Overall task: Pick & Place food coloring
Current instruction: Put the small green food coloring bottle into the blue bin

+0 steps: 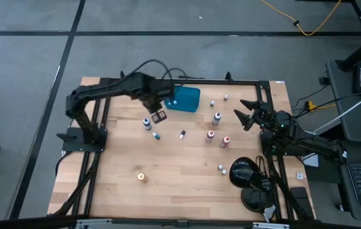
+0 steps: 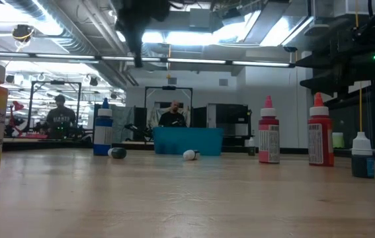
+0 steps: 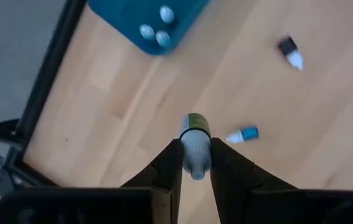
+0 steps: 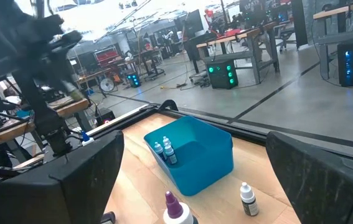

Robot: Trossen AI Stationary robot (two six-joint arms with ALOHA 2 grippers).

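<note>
My left gripper [image 1: 159, 115] hangs above the table just in front of the teal tray [image 1: 184, 98], shut on a small food coloring bottle [image 3: 195, 140] with a grey-white cap and a dark olive body. The tray holds three white-capped bottles [image 3: 156, 30]. More bottles stand on the wood: a blue one [image 1: 147, 123], two red ones [image 2: 268, 136] [image 2: 319, 131] and an orange one [image 1: 142, 177]. Two tiny vials [image 3: 244, 134] [image 3: 290, 52] lie on their sides. My right gripper [image 1: 246, 117] waits open near the table's right edge. My left gripper pinches the bottle between its two fingers [image 3: 171, 163] at the cap end [image 3: 195, 155]. The fingers come from above, pointing down, and lie along the bottle. The bottle's dark body [image 3: 195, 126] sticks out beyond the fingertips toward the table, lifted clear of it.
A black round-based object [image 1: 244, 173] sits at the table's near right corner. Small bottles [image 1: 216, 117] [image 1: 212, 103] [image 1: 221, 168] dot the right half. A black frame [image 1: 167, 81] runs along the table's edges. People sit in the room beyond [image 2: 59, 114].
</note>
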